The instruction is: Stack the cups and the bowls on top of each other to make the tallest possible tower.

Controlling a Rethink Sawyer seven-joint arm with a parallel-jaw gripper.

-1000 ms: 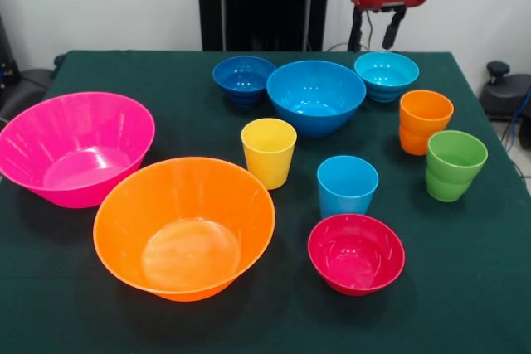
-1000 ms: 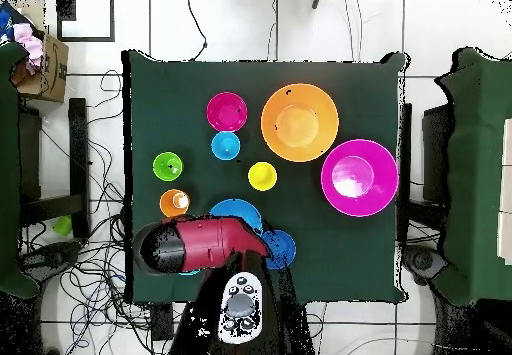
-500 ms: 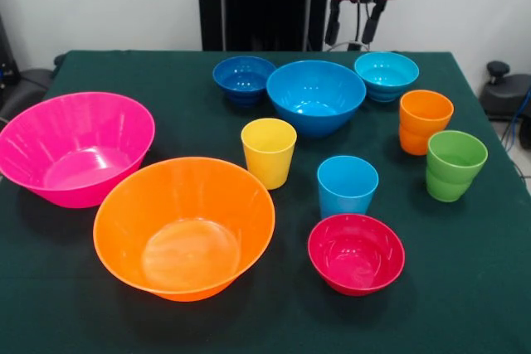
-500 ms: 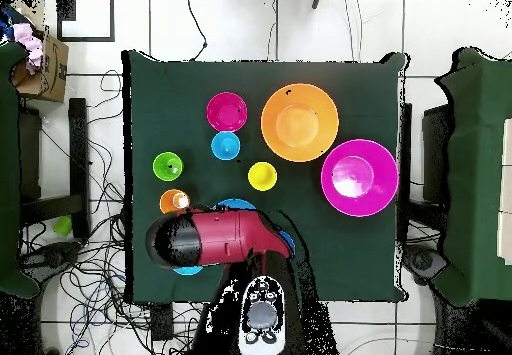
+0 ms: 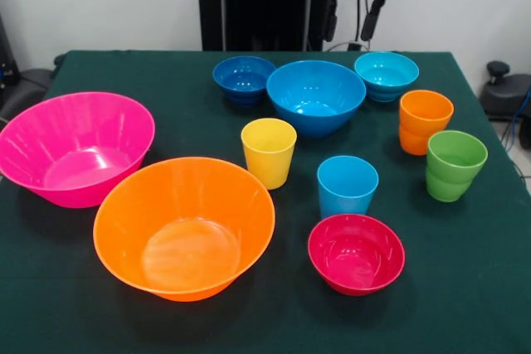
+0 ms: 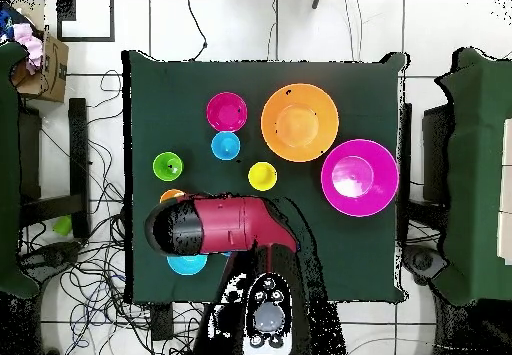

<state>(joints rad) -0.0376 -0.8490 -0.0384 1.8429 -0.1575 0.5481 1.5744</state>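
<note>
All cups and bowls stand apart on the green table (image 5: 465, 288); no tower stands. The large pink bowl (image 5: 75, 147) and large orange bowl (image 5: 184, 225) are at the front view's left. The yellow cup (image 5: 268, 152), light-blue cup (image 5: 347, 186) and red bowl (image 5: 356, 252) are in the middle. The orange cup (image 5: 425, 121) and green cup (image 5: 455, 164) are at the right. The dark blue bowl (image 5: 244, 77), medium blue bowl (image 5: 315, 95) and cyan bowl (image 5: 386, 75) line the far side. My gripper (image 5: 350, 24) hangs open and empty, high above the gap between the medium blue and cyan bowls.
In the overhead view the red arm (image 6: 215, 226) covers the medium blue and dark blue bowls and part of the orange cup (image 6: 172, 195) and cyan bowl (image 6: 187, 264). The black pedestal (image 5: 257, 2) stands behind the table. Cables and other tables surround it.
The gripper has risen and shifted to the picture's left along the far side of the table. In the overhead view the arm now hides the blue bowls. No cup or bowl has moved.
</note>
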